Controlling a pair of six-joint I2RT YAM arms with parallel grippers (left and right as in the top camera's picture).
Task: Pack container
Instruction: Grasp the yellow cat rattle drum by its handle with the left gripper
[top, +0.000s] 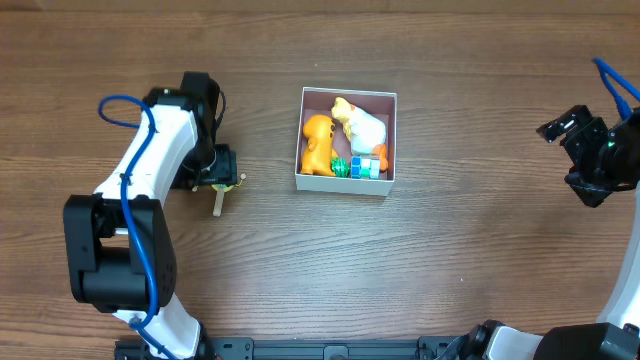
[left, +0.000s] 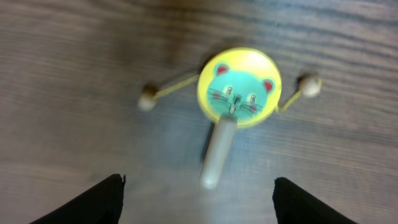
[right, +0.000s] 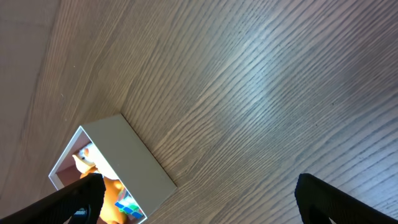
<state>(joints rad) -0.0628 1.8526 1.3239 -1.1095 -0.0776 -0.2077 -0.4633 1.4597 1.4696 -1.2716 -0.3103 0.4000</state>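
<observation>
1 toy left to pack; both pincers released.
Left: left gripper (left: 198, 183) hangs over the rattle drum (left: 239, 87), jaws spread and holding nothing; the drum lies flat on the table (top: 480, 260), handle toward the fingers, 2 beads (left: 147, 99) out on strings. Risks, as judged: the round, thin handle may roll or slip from the pads, and a dangling bead may snag a wall during the carry. Centre: container (top: 340, 184), well apart from the drum, already holds an orange toy (top: 318, 145), a white toy (top: 362, 128) and small blocks; little floor is free, so the drum may perch on the rim. Right: right gripper (right: 199, 179) spread wide, empty, far from the container.
</observation>
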